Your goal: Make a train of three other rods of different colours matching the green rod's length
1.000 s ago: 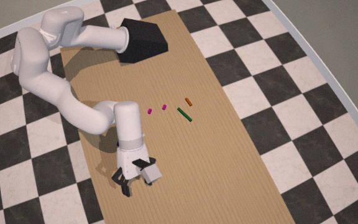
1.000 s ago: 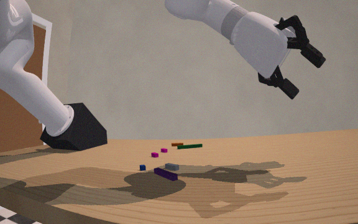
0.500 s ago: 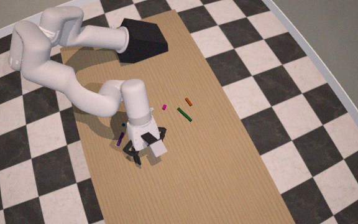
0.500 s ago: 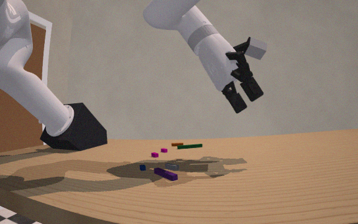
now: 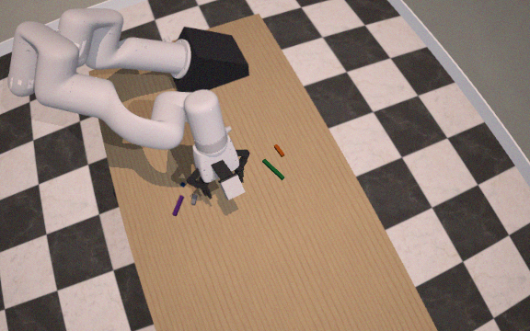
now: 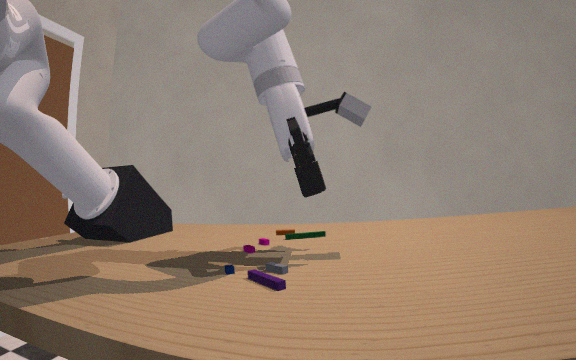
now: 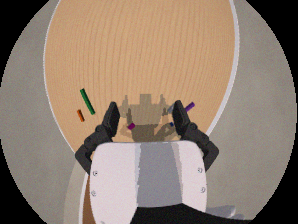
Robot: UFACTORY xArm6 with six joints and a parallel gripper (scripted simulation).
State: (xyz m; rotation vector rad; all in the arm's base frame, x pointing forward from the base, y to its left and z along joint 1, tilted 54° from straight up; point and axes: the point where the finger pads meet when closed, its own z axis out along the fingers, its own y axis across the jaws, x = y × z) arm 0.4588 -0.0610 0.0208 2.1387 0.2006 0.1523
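My gripper [image 5: 225,188] [image 6: 311,193] [image 7: 145,107] is open and empty, high above the table. A green rod [image 5: 273,169] [image 6: 305,235] [image 7: 87,101] lies beside a shorter orange rod [image 5: 279,150] [image 6: 285,232] [image 7: 80,115]. On the other side a purple rod [image 5: 178,205] [image 6: 266,280] [image 7: 189,107] lies near a grey rod [image 5: 194,199] [image 6: 276,268] [image 7: 170,108] and a small blue rod [image 5: 183,184] [image 6: 229,269] [image 7: 171,124]. Two magenta rods lie apart, one [image 6: 249,249] nearer the blue and one [image 6: 264,241] farther back; the arm hides both in the top view. No rods touch, as far as visible.
The wooden table [image 5: 265,257] [image 6: 443,280] [image 7: 145,55] carries the black arm base [image 5: 219,60] [image 6: 128,205] at one end. The arm's shadow falls over the grey, blue and magenta rods' area. The purple rod lies nearest one long table edge.
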